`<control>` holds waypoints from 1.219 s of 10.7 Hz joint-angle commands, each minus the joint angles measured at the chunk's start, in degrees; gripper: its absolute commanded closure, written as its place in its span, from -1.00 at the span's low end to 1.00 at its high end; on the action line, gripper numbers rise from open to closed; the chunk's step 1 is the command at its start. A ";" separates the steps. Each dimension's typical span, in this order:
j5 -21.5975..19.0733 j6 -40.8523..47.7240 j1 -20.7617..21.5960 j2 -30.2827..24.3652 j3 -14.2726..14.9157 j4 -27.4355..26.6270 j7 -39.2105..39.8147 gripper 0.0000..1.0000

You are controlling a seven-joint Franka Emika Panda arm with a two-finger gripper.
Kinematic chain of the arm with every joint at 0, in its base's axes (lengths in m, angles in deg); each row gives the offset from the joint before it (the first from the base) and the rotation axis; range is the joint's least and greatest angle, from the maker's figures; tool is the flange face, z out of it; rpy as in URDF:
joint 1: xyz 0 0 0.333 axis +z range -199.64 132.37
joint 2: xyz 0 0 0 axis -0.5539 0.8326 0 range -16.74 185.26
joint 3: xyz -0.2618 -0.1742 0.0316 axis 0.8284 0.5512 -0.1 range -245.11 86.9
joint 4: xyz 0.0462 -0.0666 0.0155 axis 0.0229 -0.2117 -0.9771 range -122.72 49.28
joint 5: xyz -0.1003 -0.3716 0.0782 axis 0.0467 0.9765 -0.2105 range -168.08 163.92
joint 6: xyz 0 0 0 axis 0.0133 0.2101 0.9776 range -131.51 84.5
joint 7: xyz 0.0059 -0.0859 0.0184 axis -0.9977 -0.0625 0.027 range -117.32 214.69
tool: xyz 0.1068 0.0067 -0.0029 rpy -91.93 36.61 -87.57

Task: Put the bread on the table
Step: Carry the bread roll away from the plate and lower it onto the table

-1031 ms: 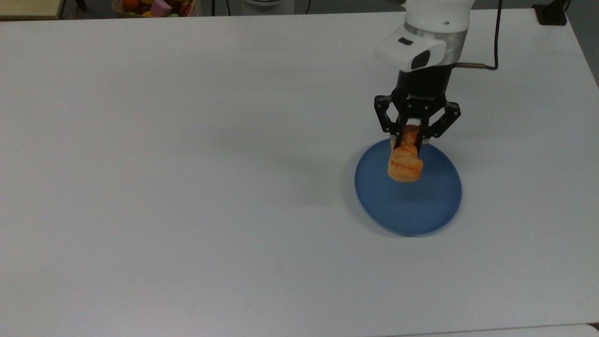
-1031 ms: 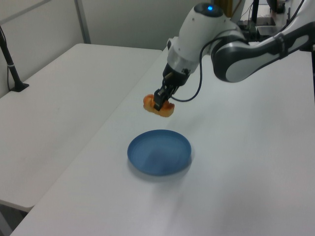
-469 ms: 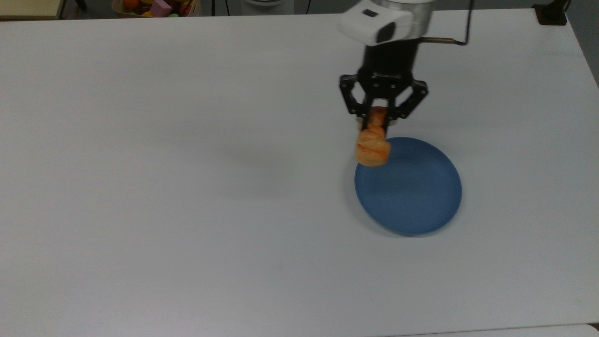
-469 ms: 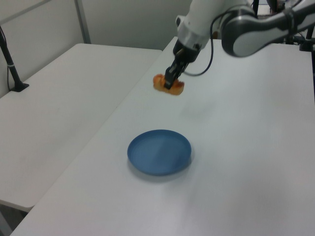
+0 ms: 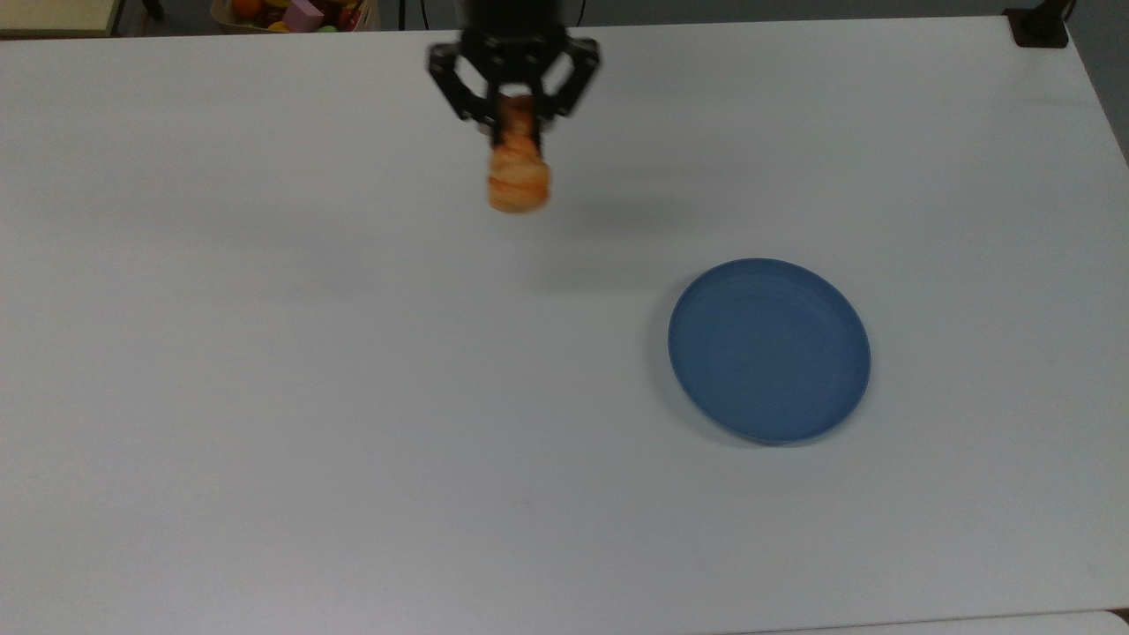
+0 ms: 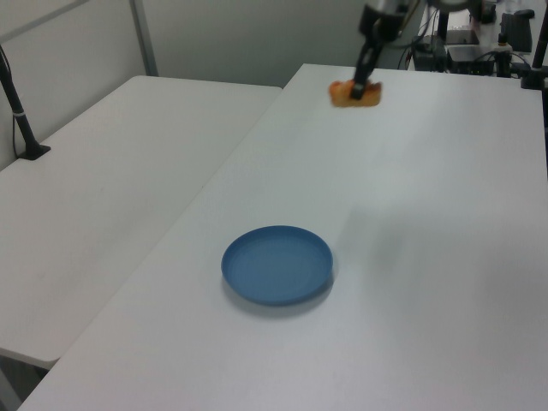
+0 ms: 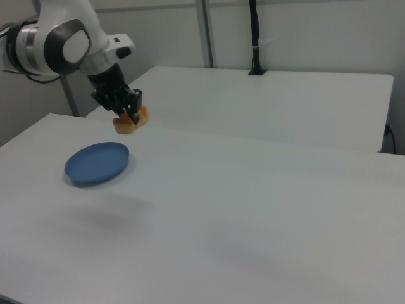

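Bread (image 5: 519,180) in pincer (image 5: 516,130), lengthwise level

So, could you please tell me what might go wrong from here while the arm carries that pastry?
1. The tool grips the small golden-orange twisted bread roll around its middle, both ends sticking out; it might slip or tear.
2. The roll hangs above the large white table; released at this height, it may bounce or roll.
3. It is near the table's far edge in the top view, so it could fall off.
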 commanded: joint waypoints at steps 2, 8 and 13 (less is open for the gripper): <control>-2.15 1.01 -9.04 -9.61 3.02 -12.26 17.61 0.34; -2.15 -2.75 -12.81 -8.82 20.43 -19.46 39.15 0.34; -1.80 -22.50 -20.47 -2.25 20.44 -27.39 42.79 0.34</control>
